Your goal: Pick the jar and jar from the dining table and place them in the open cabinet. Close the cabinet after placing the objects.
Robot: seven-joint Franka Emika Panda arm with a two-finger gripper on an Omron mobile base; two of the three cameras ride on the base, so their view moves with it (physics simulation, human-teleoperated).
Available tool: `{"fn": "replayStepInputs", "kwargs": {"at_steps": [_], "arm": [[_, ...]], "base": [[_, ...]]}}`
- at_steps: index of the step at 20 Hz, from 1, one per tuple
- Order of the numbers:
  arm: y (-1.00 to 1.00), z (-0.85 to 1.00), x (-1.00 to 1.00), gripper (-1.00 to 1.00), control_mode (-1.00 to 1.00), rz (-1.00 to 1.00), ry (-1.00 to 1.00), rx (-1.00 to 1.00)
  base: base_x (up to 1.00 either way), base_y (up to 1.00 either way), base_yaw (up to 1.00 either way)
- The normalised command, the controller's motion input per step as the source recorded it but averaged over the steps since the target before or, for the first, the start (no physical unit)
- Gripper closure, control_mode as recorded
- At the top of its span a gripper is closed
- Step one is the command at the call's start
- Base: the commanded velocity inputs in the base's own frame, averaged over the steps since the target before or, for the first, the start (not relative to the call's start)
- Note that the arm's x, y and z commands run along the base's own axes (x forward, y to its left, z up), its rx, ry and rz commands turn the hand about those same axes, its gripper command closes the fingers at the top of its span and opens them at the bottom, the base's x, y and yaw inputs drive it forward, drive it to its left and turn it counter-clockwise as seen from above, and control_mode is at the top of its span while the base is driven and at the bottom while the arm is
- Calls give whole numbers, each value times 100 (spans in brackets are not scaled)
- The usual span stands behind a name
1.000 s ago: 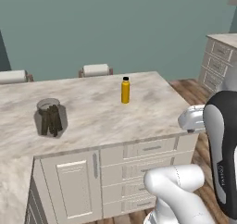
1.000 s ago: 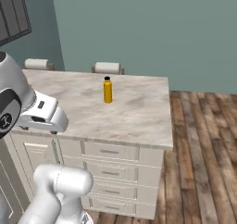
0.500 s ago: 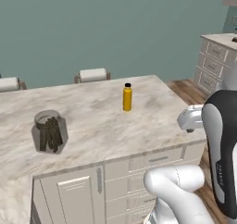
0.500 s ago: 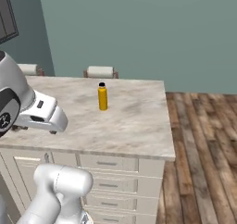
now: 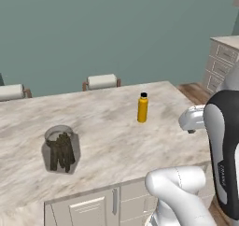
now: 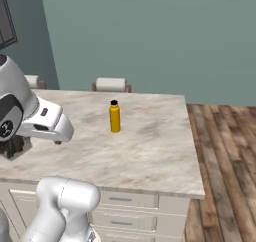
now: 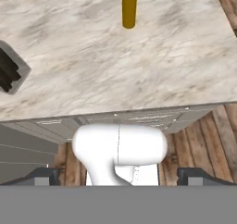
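Observation:
A wide clear glass jar holding dark brown sticks stands upright on the left part of the dining table. In the hand view this jar is cut off by the left edge, and in the right base view the jar is mostly hidden behind my arm. My gripper hangs open above the table's near edge, its dark fingertips far apart with nothing between them. It is well to the right of the jar and not touching it. The cabinet is in view below the table's near edge.
A yellow bottle with a black cap stands on the table's far right part, apart from the jar. Two chair backs rise behind the table. Low drawer units stand at the right wall. Wooden floor lies to the table's right.
The whole picture has shifted, so the base has driven and the table looks nearer. Jar and bottle keep their places on the table. The gripper stays open.

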Motion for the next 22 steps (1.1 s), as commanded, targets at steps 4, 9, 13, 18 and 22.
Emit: {"fn": "replayStepInputs", "kwargs": {"at_steps": [4,9,13,18,22], "arm": [[0,0,0,-100,100,0,0,0],[0,0,0,-100,100,0,0,0],[0,0,0,-100,100,0,0,0],[0,0,0,-100,100,0,0,0],[0,0,0,-100,100,0,0,0]], "base": [[2,46,0],[0,54,0],[0,45,0],[6,21,15],[21,16,23]]}}
